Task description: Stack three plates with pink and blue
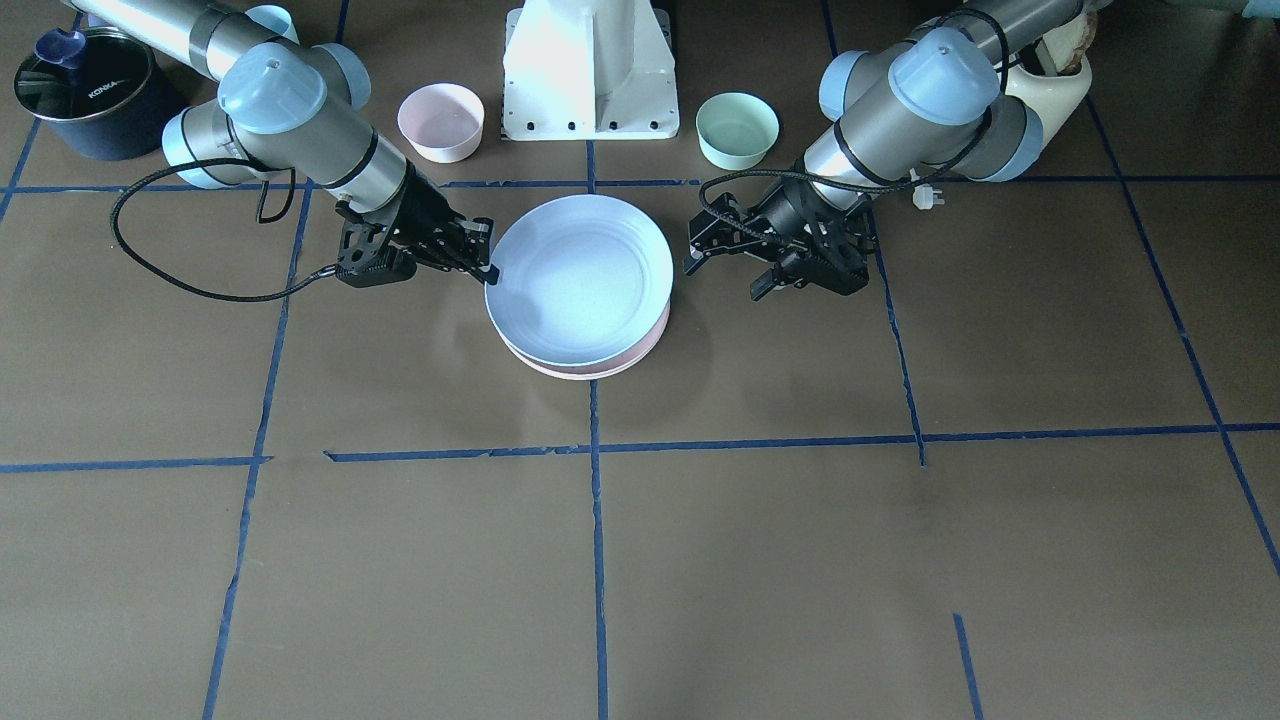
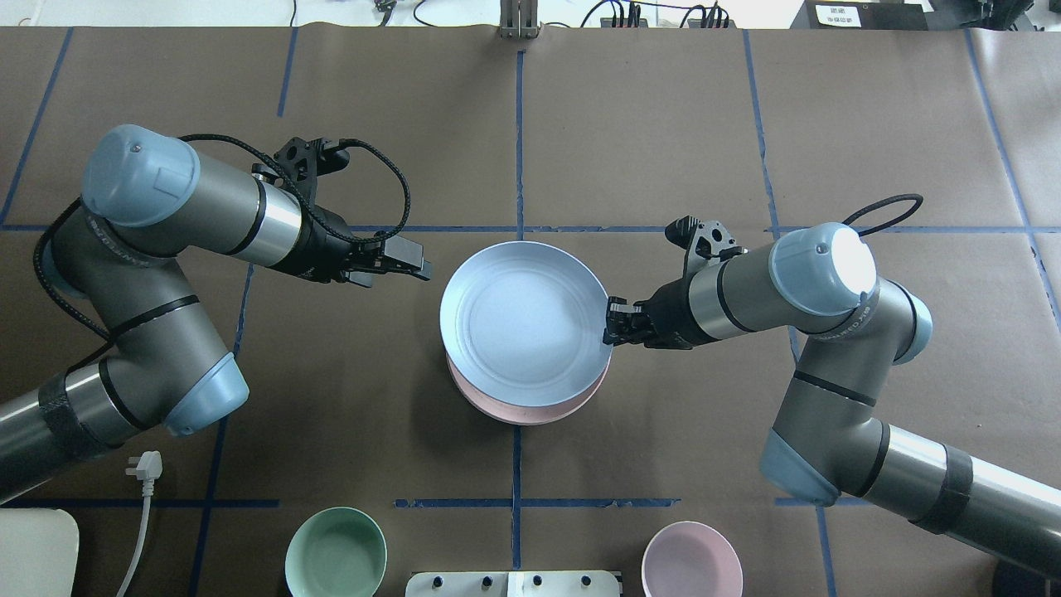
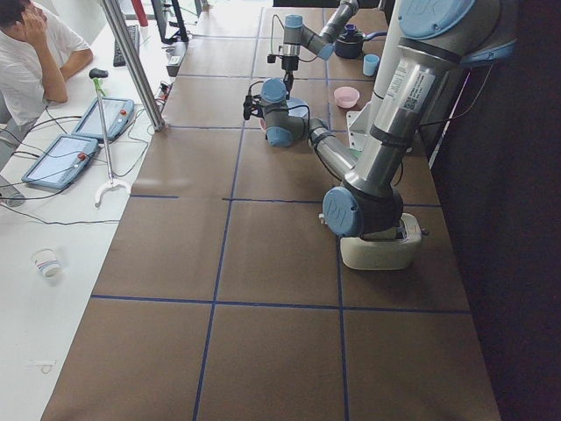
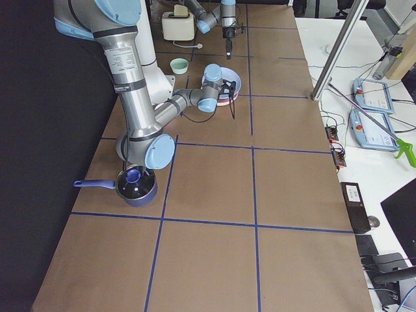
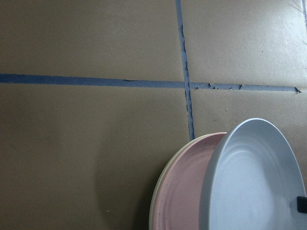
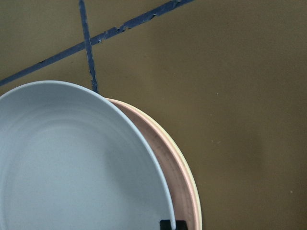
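The light blue plate [image 1: 580,275] is tilted, its rim pinched by my right gripper [image 1: 487,268], which is shut on it. It hangs over the pale pink plate [image 1: 650,345], which lies on the cream plate [image 5: 156,206] at the table's middle. From overhead, the right gripper [image 2: 612,325] grips the blue plate [image 2: 522,319] at its right rim, with the pink plate [image 2: 497,406] below. The right wrist view shows the blue plate [image 6: 72,163] over the pink plate [image 6: 168,158]. My left gripper [image 1: 727,278] is open and empty, a little clear of the plates; it also shows overhead [image 2: 424,264].
A small pink bowl [image 1: 441,120] and a small mint-green bowl [image 1: 737,128] flank the robot base [image 1: 590,70]. A dark pot [image 1: 85,100] stands at the robot's far right. A cream appliance [image 1: 1055,85] and a white plug [image 2: 142,466] lie at its left.
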You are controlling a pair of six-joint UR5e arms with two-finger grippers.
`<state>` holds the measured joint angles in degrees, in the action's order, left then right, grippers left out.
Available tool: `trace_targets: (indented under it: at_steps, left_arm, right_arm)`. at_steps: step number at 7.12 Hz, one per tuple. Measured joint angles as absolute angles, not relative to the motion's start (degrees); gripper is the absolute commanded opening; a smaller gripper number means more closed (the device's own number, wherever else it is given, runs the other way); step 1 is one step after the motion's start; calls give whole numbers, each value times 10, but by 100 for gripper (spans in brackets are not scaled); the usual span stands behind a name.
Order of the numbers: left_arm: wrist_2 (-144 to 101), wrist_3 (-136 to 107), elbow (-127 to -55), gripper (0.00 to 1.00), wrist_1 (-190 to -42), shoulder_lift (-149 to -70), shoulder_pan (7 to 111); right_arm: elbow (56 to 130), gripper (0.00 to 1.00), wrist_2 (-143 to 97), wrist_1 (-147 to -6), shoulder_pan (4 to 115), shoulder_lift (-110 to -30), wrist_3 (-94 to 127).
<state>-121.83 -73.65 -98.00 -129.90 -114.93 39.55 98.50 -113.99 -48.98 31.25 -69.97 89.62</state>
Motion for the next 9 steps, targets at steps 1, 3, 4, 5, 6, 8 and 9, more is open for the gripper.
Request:
trace_targets:
  at_steps: [1, 3, 4, 5, 6, 8, 9]
  left_arm:
    - [-1218, -737, -980, 100, -1299, -1149, 396]
    - [-1218, -736, -980, 100, -1299, -1148, 396]
    - [-1219, -736, -980, 100, -1299, -1145, 396]
    - [-1218, -736, -980, 99, -1299, -1144, 397]
    - [-1219, -734, -981, 100, -1299, -1138, 403]
    - [-1222, -711, -981, 100, -1299, -1107, 436]
    - [-1223, -668, -982, 99, -1298, -1085, 462]
  right_arm:
    - [987, 99, -1128, -508, 310, -699, 895]
    - [1000, 100, -1119, -531, 300, -701, 894]
    - [1023, 100, -1130, -534, 302, -710, 893]
    - [1054, 100, -1148, -535, 316, -732, 893]
    - [1084, 100, -1173, -535, 353, -763, 890]
    - [1105, 100, -1214, -541, 457, -834, 806]
    - [1101, 100, -1233, -574, 520, -874, 679]
